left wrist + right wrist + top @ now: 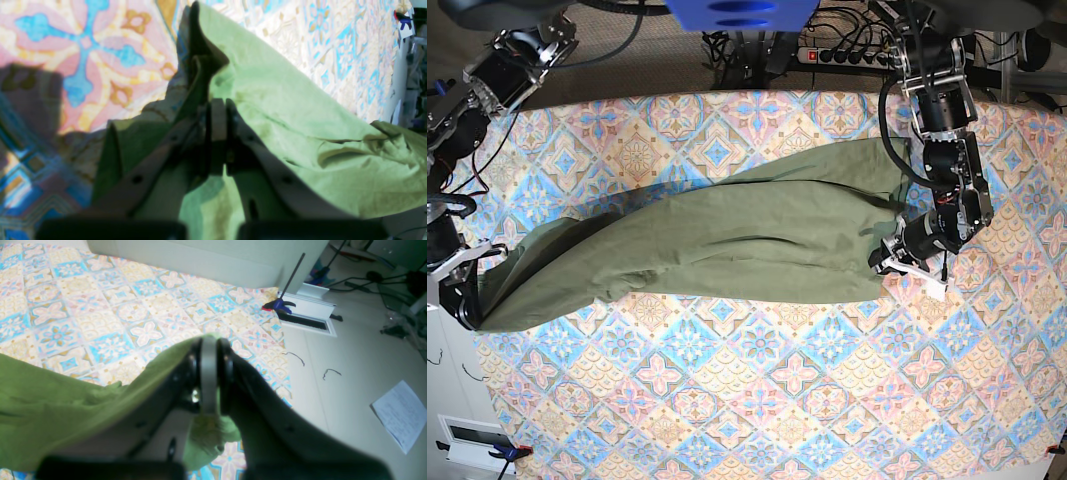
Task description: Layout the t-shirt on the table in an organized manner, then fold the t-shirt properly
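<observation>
Currently my right gripper [472, 312], at the table's [757, 400] left edge in the base view, is clamped on one end of the t-shirt [727, 240]. The shirt stretches across the patterned cloth to my left gripper [897, 255], closed on the opposite end.

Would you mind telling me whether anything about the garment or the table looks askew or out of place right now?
The olive-green cotton t-shirt is stretched into a slanted, wrinkled band across the tile-patterned table, not laid flat. One end overhangs the table edge at the right end effector; the left end effector pinches the other.
</observation>
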Controlling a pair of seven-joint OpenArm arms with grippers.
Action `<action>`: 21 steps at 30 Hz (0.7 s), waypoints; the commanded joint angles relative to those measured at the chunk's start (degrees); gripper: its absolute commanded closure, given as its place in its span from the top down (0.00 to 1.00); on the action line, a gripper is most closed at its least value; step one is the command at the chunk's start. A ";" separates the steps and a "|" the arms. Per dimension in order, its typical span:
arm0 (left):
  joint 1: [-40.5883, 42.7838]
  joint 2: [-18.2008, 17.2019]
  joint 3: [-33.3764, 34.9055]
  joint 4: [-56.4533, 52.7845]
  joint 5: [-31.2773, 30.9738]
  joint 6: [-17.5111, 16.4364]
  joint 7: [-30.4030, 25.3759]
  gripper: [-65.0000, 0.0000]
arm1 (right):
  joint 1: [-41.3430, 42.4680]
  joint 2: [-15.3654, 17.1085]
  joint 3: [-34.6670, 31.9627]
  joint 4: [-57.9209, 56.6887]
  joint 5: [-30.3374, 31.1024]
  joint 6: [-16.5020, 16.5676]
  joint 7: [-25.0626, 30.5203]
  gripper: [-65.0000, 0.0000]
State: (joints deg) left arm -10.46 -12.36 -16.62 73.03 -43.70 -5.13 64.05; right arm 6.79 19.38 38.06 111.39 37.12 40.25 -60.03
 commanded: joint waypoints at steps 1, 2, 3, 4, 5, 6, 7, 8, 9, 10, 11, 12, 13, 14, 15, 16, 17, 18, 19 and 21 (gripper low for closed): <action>-1.19 -0.52 -0.04 2.17 -1.18 -0.37 -0.45 0.00 | 0.99 1.33 0.22 0.83 1.07 -0.25 1.88 0.01; -0.93 -0.52 -0.04 3.58 -1.18 -0.37 -0.45 0.00 | 0.99 1.33 0.22 0.83 1.07 -0.25 1.88 0.01; -0.13 -0.52 -0.13 5.25 -1.18 -0.37 -0.45 0.00 | 0.99 1.33 0.22 0.83 1.07 -0.25 1.88 0.01; 0.39 -0.52 -0.13 7.54 -1.18 -0.37 -0.54 0.00 | 0.99 1.33 0.22 0.83 1.07 -0.25 1.88 0.01; 0.57 -0.52 -0.13 9.47 -1.18 -0.37 -0.54 0.00 | 0.99 1.33 0.22 0.83 1.07 -0.25 1.88 0.01; 0.57 -0.52 -0.13 10.88 -1.18 -0.37 -0.45 0.00 | 0.99 1.33 0.22 0.83 0.99 -0.25 1.88 0.01; 0.57 -0.52 -0.13 11.67 -1.18 -0.37 -0.54 0.00 | 0.99 1.33 0.22 0.83 0.99 -0.25 1.88 0.01; 0.48 -0.52 -0.13 12.11 -1.18 -0.37 -0.62 0.00 | 0.99 1.33 0.22 0.74 0.99 -0.25 1.88 0.01; 0.30 -0.52 -0.13 12.20 -1.18 -0.46 -0.71 0.00 | 0.99 1.33 0.22 0.74 0.99 -0.25 1.88 0.01; 0.13 -0.52 -0.21 12.55 -1.18 -0.54 -0.71 0.00 | 0.99 1.33 0.22 0.74 0.99 -0.25 1.88 0.01; 0.13 -0.52 -0.30 13.25 -1.18 -0.81 -0.71 0.00 | 0.99 1.33 0.31 0.74 0.99 -0.25 1.88 0.01; 0.04 -0.52 -0.39 14.48 -1.18 -1.69 -0.71 0.00 | 0.99 1.33 0.49 0.74 0.99 -0.25 1.88 0.01; 0.04 -0.52 -0.39 15.89 -1.18 -2.39 -0.71 0.00 | 0.99 1.33 0.57 0.74 0.99 -0.25 1.88 0.01; 0.04 -0.52 -0.48 17.38 -1.26 -2.74 -0.54 0.00 | 0.99 1.33 0.75 0.74 0.99 -0.25 1.88 0.01; 0.04 -0.52 -0.48 19.14 -1.62 -2.74 -0.45 0.00 | 0.99 1.33 0.84 0.74 0.99 -0.25 1.88 0.01; 0.13 -0.52 -0.56 20.72 -2.23 -2.83 -0.45 0.00 | 1.08 1.33 1.36 0.74 0.99 -0.25 1.88 0.01; 0.30 -0.52 -0.65 22.22 -2.93 -2.83 -0.45 0.00 | 1.08 1.33 2.42 0.74 1.07 -0.25 1.88 0.01; 0.39 -0.61 -0.74 23.71 -3.73 -2.83 -0.45 0.00 | 1.08 1.33 3.91 0.74 1.34 -0.25 1.79 0.01; 0.57 -0.69 -1.53 25.12 -4.43 -2.83 -0.45 0.00 | 1.08 1.33 4.97 0.74 1.43 -0.25 1.61 0.01; 0.92 -0.78 -5.31 28.28 -6.54 -2.83 -0.36 0.00 | 1.08 1.50 7.17 0.74 1.43 -0.25 1.52 0.01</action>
State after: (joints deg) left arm -8.67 -12.23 -21.12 99.98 -49.47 -7.79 65.12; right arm 6.83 19.51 45.04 111.37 37.52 40.25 -60.29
